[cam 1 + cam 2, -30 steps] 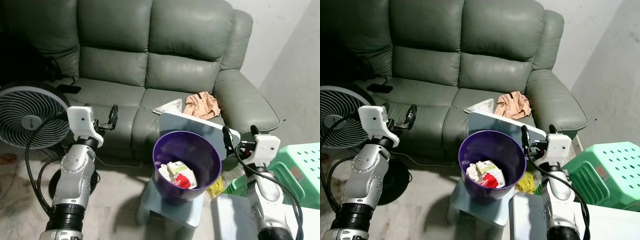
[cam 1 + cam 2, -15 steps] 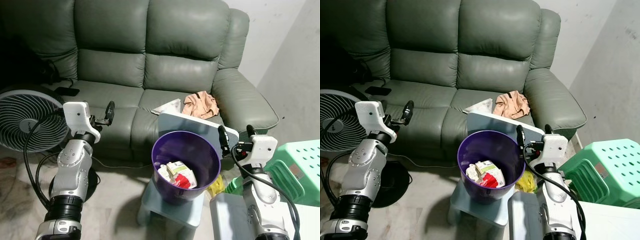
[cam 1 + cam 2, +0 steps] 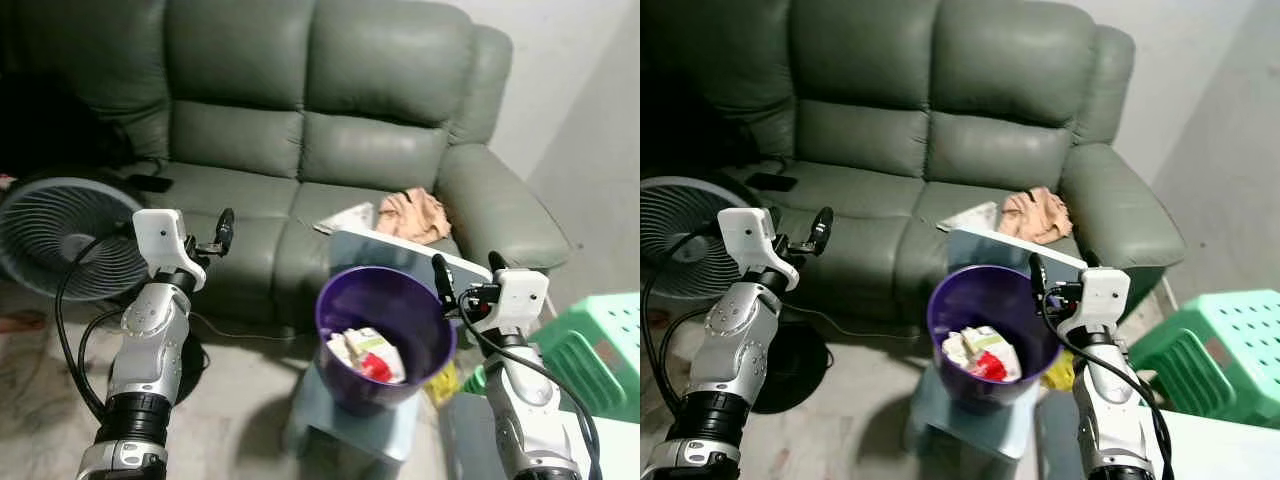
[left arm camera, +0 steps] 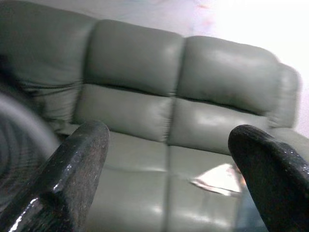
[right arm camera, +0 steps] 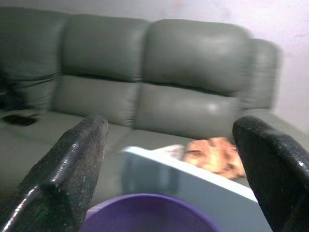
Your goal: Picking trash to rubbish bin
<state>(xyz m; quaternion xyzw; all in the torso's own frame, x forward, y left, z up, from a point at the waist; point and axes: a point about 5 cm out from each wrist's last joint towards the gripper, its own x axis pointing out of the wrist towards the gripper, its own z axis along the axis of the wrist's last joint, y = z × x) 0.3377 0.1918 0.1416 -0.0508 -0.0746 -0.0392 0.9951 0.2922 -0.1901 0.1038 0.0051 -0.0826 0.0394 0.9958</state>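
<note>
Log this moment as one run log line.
left gripper: open, raised before sofa | right gripper: open, beside purple bin | bin: holds trash | sofa seat: white wrapper, peach cloth

Grey-green leather sofa (image 3: 330,130) fills the back, with a dark phone-like object (image 3: 771,182) on its left seat cushion, exact item unclear. A round floor fan (image 3: 62,235) stands on the floor just in front of the sofa's left end, black cables (image 3: 235,330) trailing on the pale floor (image 3: 240,400) near it. A green perforated plastic stool (image 3: 1210,345) sits at the right near the white wall (image 3: 570,90), and a small pale blue stool (image 3: 345,425) stands on the floor in front of the sofa, between fan and green stool.
</note>
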